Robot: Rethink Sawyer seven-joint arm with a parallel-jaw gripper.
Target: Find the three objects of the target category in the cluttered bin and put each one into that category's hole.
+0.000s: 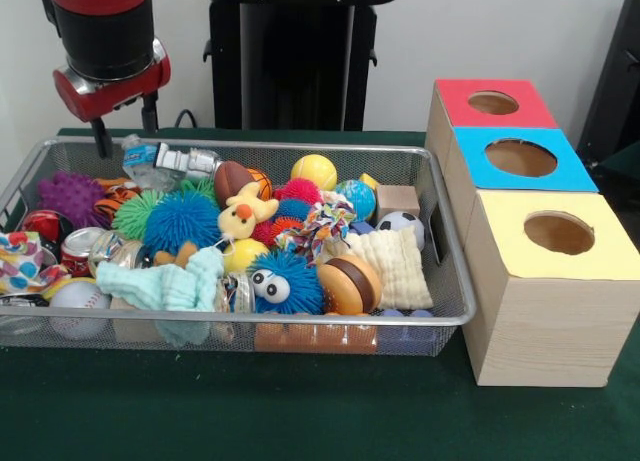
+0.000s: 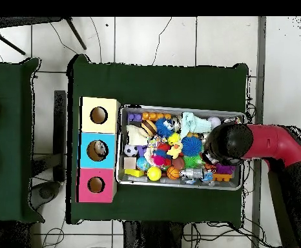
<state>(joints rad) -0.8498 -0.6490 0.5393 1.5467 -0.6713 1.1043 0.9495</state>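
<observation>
1. Front view, nearest: the green-covered table (image 1: 300, 421) carries the wire-mesh bin (image 1: 60, 331), whose near rim runs across the left and middle of the picture, and three wooden boxes just to its right.
2. Along the bin's near wall lie a baseball (image 1: 78, 299), a pale green cloth (image 1: 175, 286), a blue fuzzy toy with eyes (image 1: 283, 279), a toy hamburger (image 1: 349, 284) and a cream waffle cloth (image 1: 397, 263).
3. The yellow-topped box (image 1: 555, 281) stands nearest of the three, its round hole facing up.
4. Mid-bin: a blue spiky ball (image 1: 180, 221), a yellow duck toy (image 1: 240, 217), a soccer ball (image 1: 402, 222) and a purple spiky ball (image 1: 70, 196) at the left.
5. The blue-topped box (image 1: 520, 161) sits behind the yellow one, touching it.
6. Far side of the bin: a yellow ball (image 1: 314, 171), a toy football (image 1: 233, 178) and a crushed plastic bottle (image 1: 140, 161).
7. The red-topped box (image 1: 492, 103) is farthest.
8. The pincer (image 1: 125, 124) hangs above the bin's far left corner; its two dark fingers (image 1: 101, 138) stand apart, holding nothing.
9. Overhead view: the arm (image 2: 269, 142) reaches over the bin's end opposite the boxes.
</observation>
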